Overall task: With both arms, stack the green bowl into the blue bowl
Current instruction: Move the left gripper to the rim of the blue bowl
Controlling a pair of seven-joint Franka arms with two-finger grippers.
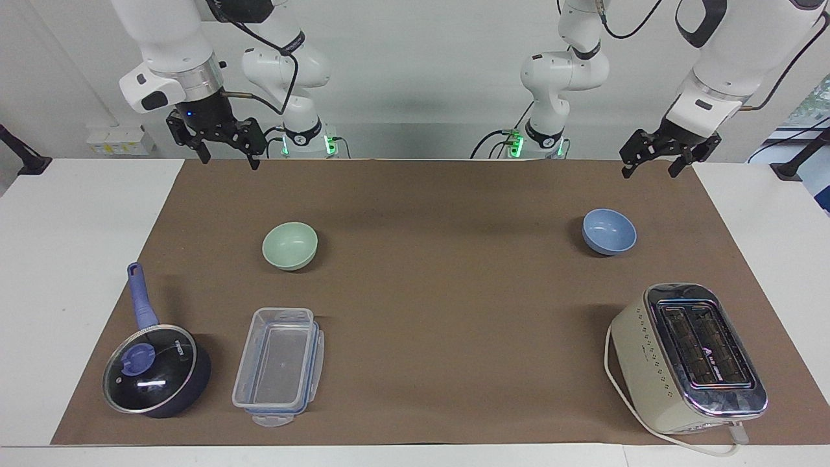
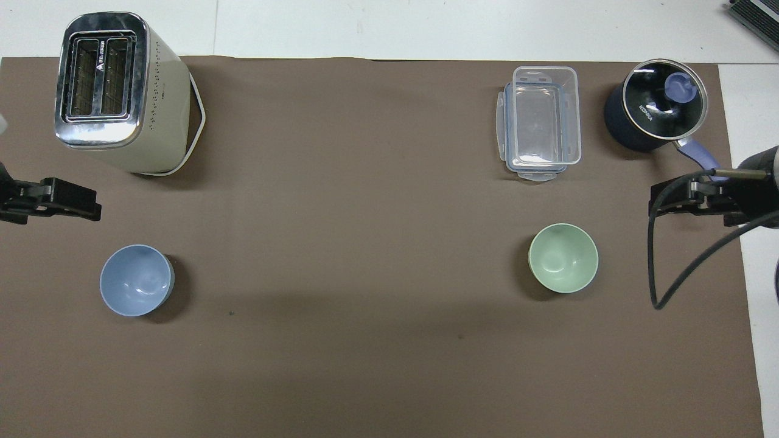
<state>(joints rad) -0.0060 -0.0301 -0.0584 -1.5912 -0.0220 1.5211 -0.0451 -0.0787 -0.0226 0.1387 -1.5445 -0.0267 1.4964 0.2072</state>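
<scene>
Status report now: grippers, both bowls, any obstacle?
Left gripper, right gripper: open, raised, empty. Green bowl, blue bowl apart on mat, untouched. Nothing between them.

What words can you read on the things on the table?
"KONKA" on the glass lid of the pot.
A triangle logo with a short word stands on top of the toaster, between the slots, too small to read.
The green bowl, blue bowl and plastic box carry no words.
</scene>
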